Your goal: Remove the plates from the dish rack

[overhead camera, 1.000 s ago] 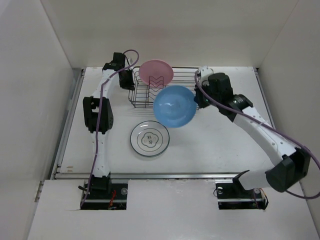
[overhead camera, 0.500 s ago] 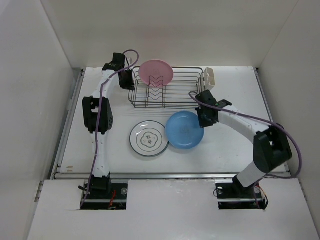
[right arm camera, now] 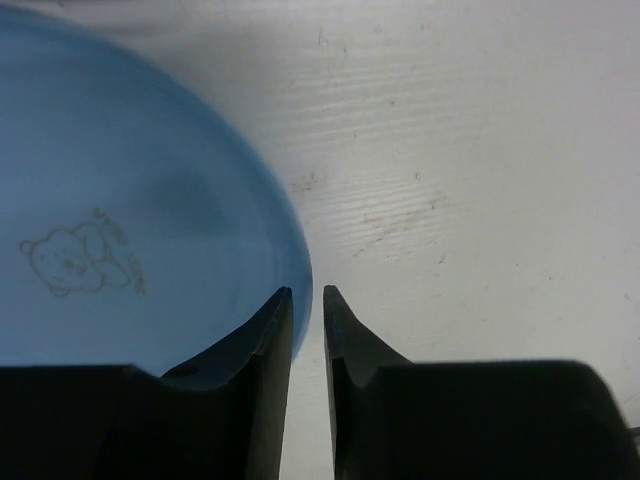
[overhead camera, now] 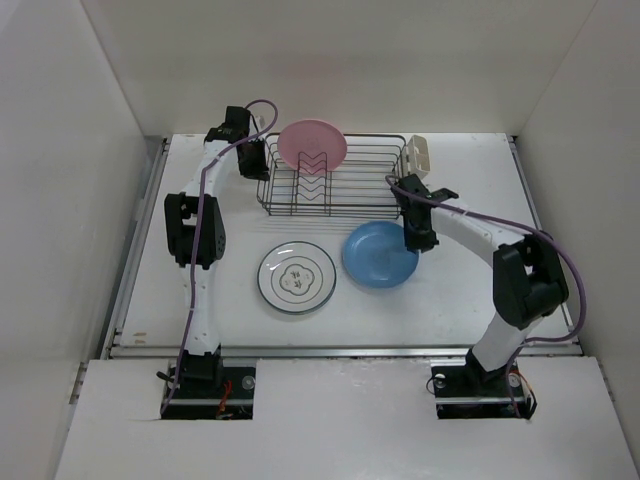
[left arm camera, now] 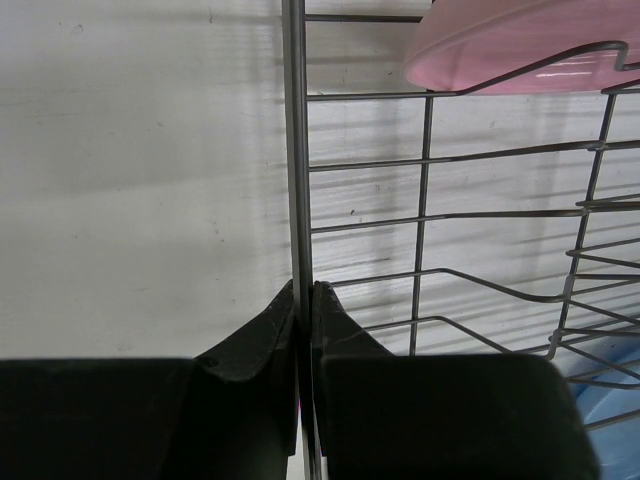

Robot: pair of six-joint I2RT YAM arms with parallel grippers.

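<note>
The dark wire dish rack [overhead camera: 362, 188] stands at the back of the table with a pink plate [overhead camera: 312, 143] upright at its left end. My left gripper [overhead camera: 257, 160] is shut on the rack's left rim wire [left arm camera: 296, 150], with the pink plate [left arm camera: 520, 45] above it. A blue plate [overhead camera: 378, 255] lies flat on the table in front of the rack. My right gripper [overhead camera: 416, 240] is at its right rim, jaws a little apart. One finger is over the blue plate [right arm camera: 120, 200], and white table shows in the gap at my right gripper [right arm camera: 307, 292]. A white plate with a dark rim [overhead camera: 297, 277] lies left of the blue one.
A small cream cup [overhead camera: 418, 153] hangs on the rack's right end. White walls close in the table on the left, back and right. The table's front edge runs just behind the arm bases.
My right arm has carried the blue plate down from in front of the rack and laid it flat on the table, right of the white plate. The left arm has not moved.
</note>
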